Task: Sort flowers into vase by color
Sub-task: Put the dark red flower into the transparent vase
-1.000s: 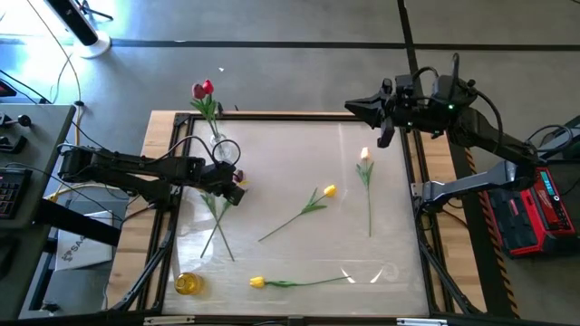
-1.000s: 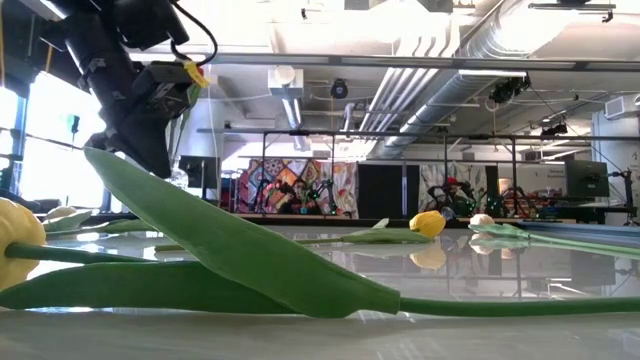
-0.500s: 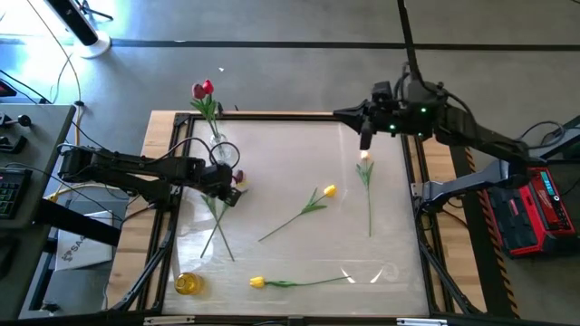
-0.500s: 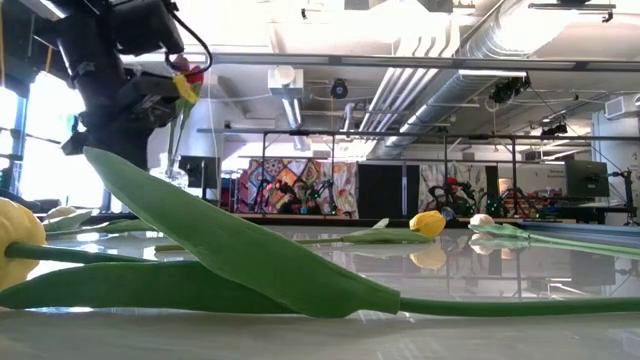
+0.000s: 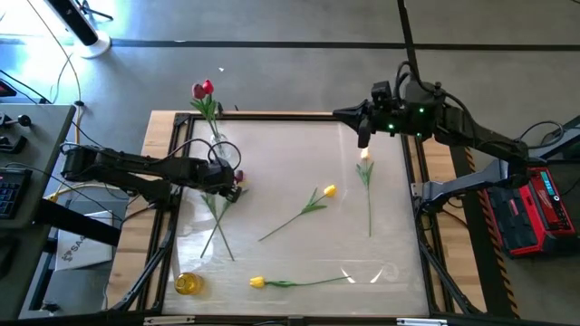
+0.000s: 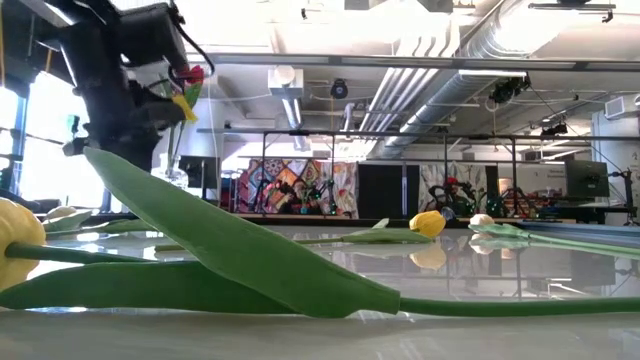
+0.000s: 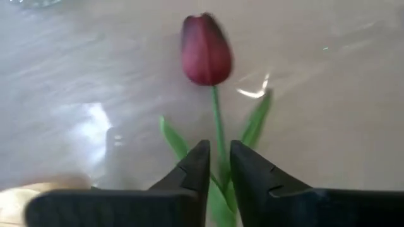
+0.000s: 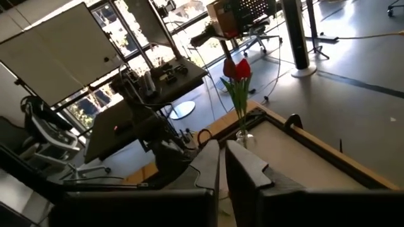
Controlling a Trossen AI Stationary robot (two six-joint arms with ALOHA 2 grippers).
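The left gripper point(image 7: 219, 165) sits low over the bench point(image 5: 272, 136) near its left side, just beside a clear vase point(image 5: 224, 151). A maroon tulip point(image 7: 206, 50) lies on the bench straight ahead of it, the stem running back between the slightly parted fingers point(image 7: 197, 165); whether they pinch it I cannot tell. The right gripper point(image 5: 362, 138), pressed nearly together and empty, hangs over the far right part, just above a cream tulip point(image 5: 365, 156). Two yellow tulips point(image 5: 328, 191) point(image 5: 256, 282) lie mid-bench and near the front. Red tulips point(image 5: 202, 90) stand in a vase at the far left corner.
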